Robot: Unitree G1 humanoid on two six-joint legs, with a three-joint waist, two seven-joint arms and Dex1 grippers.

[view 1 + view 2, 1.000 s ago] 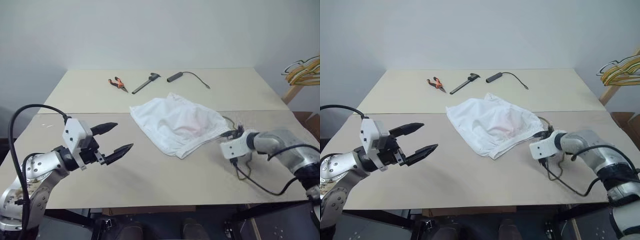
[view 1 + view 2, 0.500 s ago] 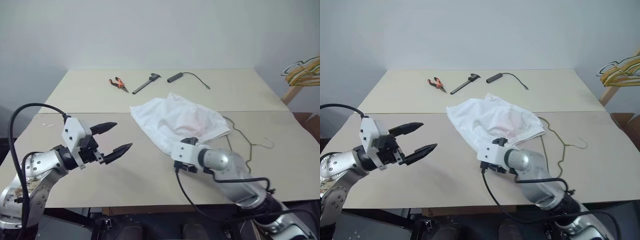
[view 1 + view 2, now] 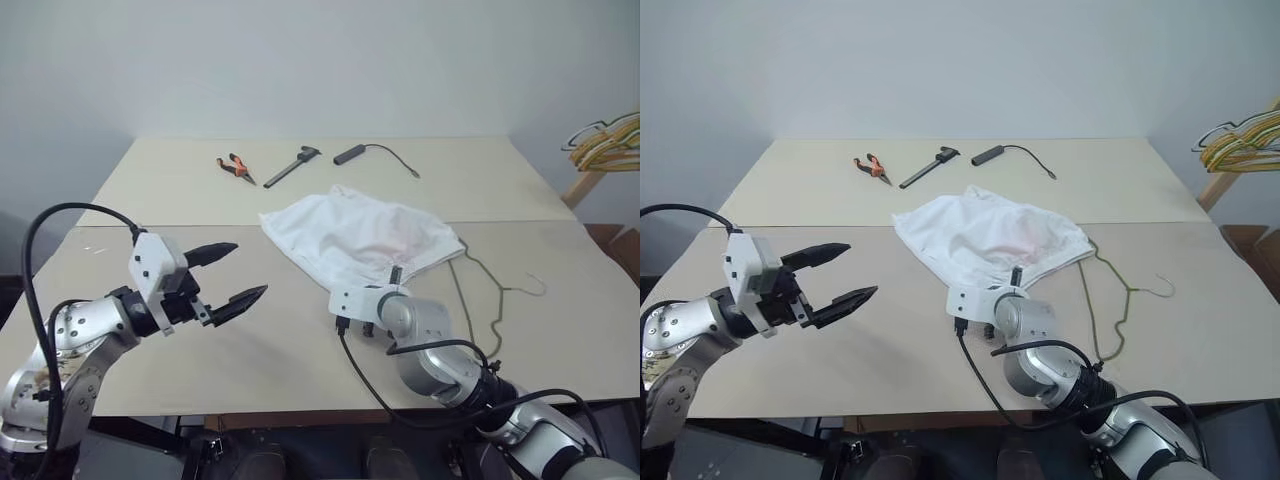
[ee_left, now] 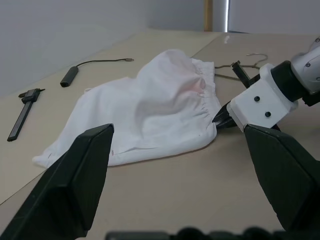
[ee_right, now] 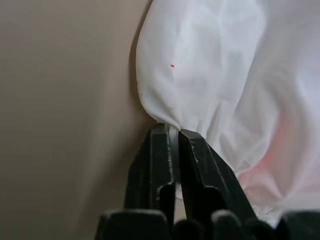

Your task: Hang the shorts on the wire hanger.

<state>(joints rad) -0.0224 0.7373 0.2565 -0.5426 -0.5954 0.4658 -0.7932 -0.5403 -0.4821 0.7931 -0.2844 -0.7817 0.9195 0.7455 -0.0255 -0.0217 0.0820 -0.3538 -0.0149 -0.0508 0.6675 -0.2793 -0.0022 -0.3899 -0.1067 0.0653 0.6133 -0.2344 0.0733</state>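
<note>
Swinging across from the right end of the shorts, where it was a second ago, the right gripper (image 5: 172, 137) is now sitting at the near edge of the shorts (image 3: 360, 240), its two black fingers (image 5: 150, 165) pinching shut on a small fold of the white cloth, which is bunching up between the tips in the right wrist view. Uncovered by the arm's move, the wire hanger (image 3: 490, 290) is now lying in plain sight. Its thin wire is lying flat on the table (image 3: 300, 370), just beside the shorts toward the right edge, with its small hook pointing toward that edge; one end of the wire is running up under or against the cloth, and which of the two I cannot tell. The shorts are lying crumpled near the middle of the table, across the seam between its two boards, a faint pink smudge showing on the cloth. The left gripper (image 3: 235, 273) is hovering over the near left part of the table, well apart from the shorts, its fingers spread wide and holding nothing. Along the far edge, orange-handled pliers (image 3: 234, 167), a dark caliper (image 3: 291, 167) and a black dongle with a thin cable (image 3: 351, 154) are lying in a row. Beyond the far right corner, a bunch of yellow and white hangers (image 3: 605, 134) is hanging on a wooden stand.
</note>
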